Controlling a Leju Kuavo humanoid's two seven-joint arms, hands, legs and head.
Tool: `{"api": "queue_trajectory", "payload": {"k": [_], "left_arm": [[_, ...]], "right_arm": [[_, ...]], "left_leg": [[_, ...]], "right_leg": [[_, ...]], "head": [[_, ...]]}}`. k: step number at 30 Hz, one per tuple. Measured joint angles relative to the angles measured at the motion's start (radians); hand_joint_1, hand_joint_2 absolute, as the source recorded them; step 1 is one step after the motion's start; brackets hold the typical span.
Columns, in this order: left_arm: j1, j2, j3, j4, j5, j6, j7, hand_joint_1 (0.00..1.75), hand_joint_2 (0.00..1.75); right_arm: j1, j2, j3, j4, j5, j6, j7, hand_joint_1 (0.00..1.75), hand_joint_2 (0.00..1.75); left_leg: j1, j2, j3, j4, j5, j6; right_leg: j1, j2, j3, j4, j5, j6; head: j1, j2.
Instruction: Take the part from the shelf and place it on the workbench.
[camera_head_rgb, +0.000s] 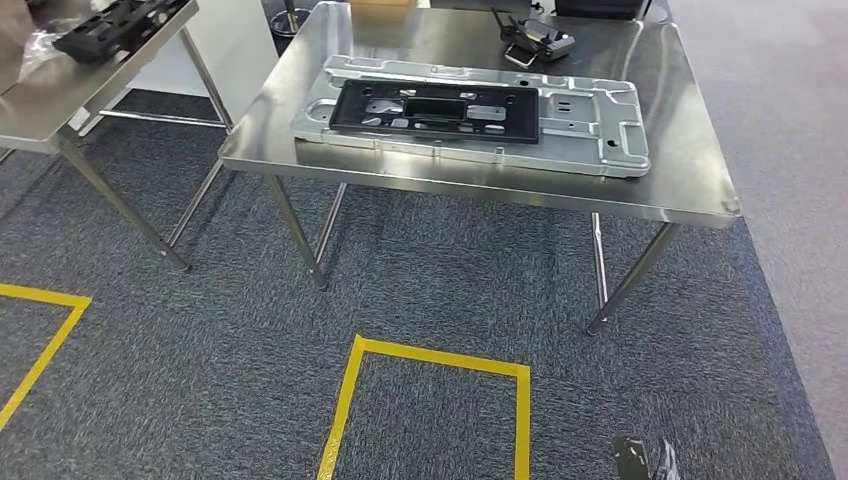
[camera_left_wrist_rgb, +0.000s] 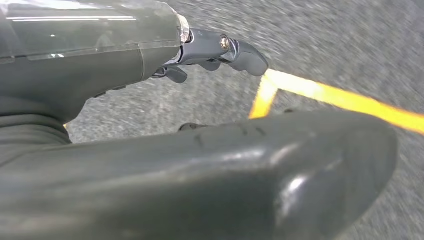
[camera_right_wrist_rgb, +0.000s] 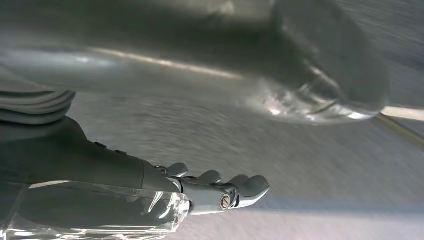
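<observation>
Left robot hand (camera_left_wrist_rgb: 210, 100) and right robot hand (camera_right_wrist_rgb: 200, 150) both empty, fingers extended and apart, thumbs clear.

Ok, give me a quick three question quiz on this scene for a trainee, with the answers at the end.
1. True or false: the black part lies on the grey metal panel.
2. What marks the carpet in front of the steel workbench? A) red cones B) yellow tape C) white paint
3. Fill in: the left hand holds ____.

Key: 1 true. 2 B. 3 nothing; its fingers are apart over the carpet.
</observation>
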Motion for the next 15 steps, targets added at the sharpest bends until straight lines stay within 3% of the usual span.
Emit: {"api": "queue_trajectory", "payload": {"k": [2,3,4,6,7,8,10,11,12,13,15], "left_arm": [[-0.002,0.001,0.001,0.0,0.0,0.006,0.003,0.0,0.0],[-0.003,0.001,0.002,0.0,0.001,0.01,0.004,0.0,0.0],[-0.004,0.001,0.002,0.0,0.002,0.013,0.007,0.0,0.0],[-0.001,0.001,0.005,0.0,0.004,0.02,0.012,0.0,0.0],[0.002,0.001,0.008,0.0,0.005,0.024,0.015,0.0,0.0],[0.003,0.0,0.01,0.0,0.005,0.027,0.018,0.0,0.0],[0.003,-0.002,0.015,0.0,0.005,0.035,0.023,0.0,0.0],[0.002,-0.002,0.017,0.0,0.004,0.038,0.025,0.0,0.0],[0.003,-0.002,0.018,0.0,0.004,0.041,0.027,0.0,0.0],[0.004,-0.003,0.018,0.0,0.003,0.044,0.028,0.0,0.0],[0.004,-0.004,0.019,0.0,0.002,0.049,0.029,0.0,0.0]], "right_arm": [[-0.004,-0.005,0.008,0.072,0.059,-0.028,0.062,0.0,0.0],[-0.005,-0.007,0.015,0.104,0.087,-0.034,0.095,0.0,0.0],[-0.006,-0.009,0.024,0.133,0.113,-0.034,0.13,0.0,0.0],[-0.009,-0.01,0.046,0.181,0.157,-0.021,0.2,0.0,0.0],[-0.009,-0.009,0.057,0.201,0.172,-0.007,0.233,0.0,0.0],[-0.008,-0.008,0.065,0.218,0.183,0.011,0.264,0.0,0.0],[-0.001,-0.005,0.076,0.248,0.197,0.055,0.329,0.0,0.0],[0.003,-0.004,0.081,0.261,0.206,0.081,0.368,0.0,0.0],[0.006,-0.003,0.086,0.271,0.214,0.103,0.403,0.0,0.0],[0.009,0.0,0.091,0.28,0.223,0.124,0.435,0.0,0.0],[0.01,0.005,0.101,0.292,0.236,0.157,0.486,0.0,0.0]], "left_leg": [[-0.004,0.038,0.114,-0.159,0.001,0.007],[-0.008,0.054,0.155,-0.225,-0.016,0.015],[-0.013,0.06,0.174,-0.263,-0.033,0.023],[-0.013,0.046,0.174,-0.286,-0.038,0.042],[-0.012,0.037,0.171,-0.289,-0.032,0.05],[-0.011,0.029,0.167,-0.292,-0.026,0.058],[-0.013,0.01,0.155,-0.292,-0.014,0.071],[-0.016,-0.001,0.149,-0.289,-0.01,0.075],[-0.019,-0.014,0.143,-0.285,-0.008,0.076],[-0.022,-0.027,0.139,-0.28,-0.006,0.077],[-0.024,-0.052,0.133,-0.267,-0.007,0.074]], "right_leg": [[0.001,-0.022,-0.006,0.003,0.007,0.009],[0.002,-0.033,-0.007,0.005,0.01,0.015],[0.003,-0.044,-0.007,0.006,0.014,0.021],[0.003,-0.056,-0.007,0.008,0.018,0.035],[0.001,-0.038,-0.01,0.018,0.008,0.04],[-0.001,-0.009,-0.022,0.048,-0.016,0.043],[-0.002,0.054,-0.075,0.17,-0.095,0.045],[-0.002,0.069,-0.105,0.243,-0.13,0.044],[-0.001,0.075,-0.125,0.293,-0.147,0.043],[-0.001,0.077,-0.127,0.307,-0.143,0.042],[-0.001,0.084,-0.078,0.222,-0.086,0.036]], "head": [[0.0,0.0],[0.0,0.0],[0.0,0.0],[0.0,0.0],[0.0,0.0],[0.001,0.0],[0.001,0.0],[0.001,0.0],[0.001,0.0],[0.001,0.0],[0.001,0.0]]}}
